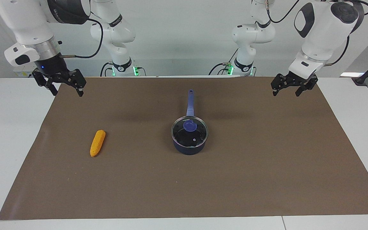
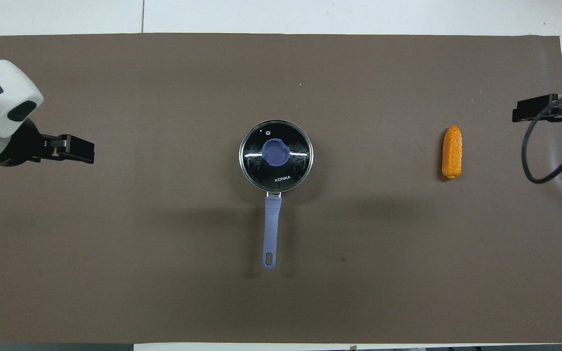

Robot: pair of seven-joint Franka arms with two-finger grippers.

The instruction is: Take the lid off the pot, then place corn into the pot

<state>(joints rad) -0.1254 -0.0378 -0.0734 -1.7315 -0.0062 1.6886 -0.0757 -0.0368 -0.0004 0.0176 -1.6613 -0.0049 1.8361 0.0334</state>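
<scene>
The dark blue pot (image 1: pixel 188 147) stands at the middle of the brown mat, its lighter-blue handle (image 1: pixel 190 103) pointing toward the robots. The glass lid (image 1: pixel 184 134) with its blue knob (image 1: pixel 190 125) sits closed on the pot (image 2: pixel 269 126); the lid (image 2: pixel 293 170) shows from above too. The orange-yellow corn (image 1: pixel 97 143) lies on the mat toward the right arm's end, also in the overhead view (image 2: pixel 452 152). My right gripper (image 1: pixel 67 92) hangs open and empty over the mat's edge at its own end, its tip in the overhead view (image 2: pixel 530 109). My left gripper (image 1: pixel 287 93) hangs open and empty over the mat at its own end (image 2: pixel 81 148).
The brown mat (image 1: pixel 235 179) covers most of the white table (image 1: pixel 8 134). Nothing else lies on it.
</scene>
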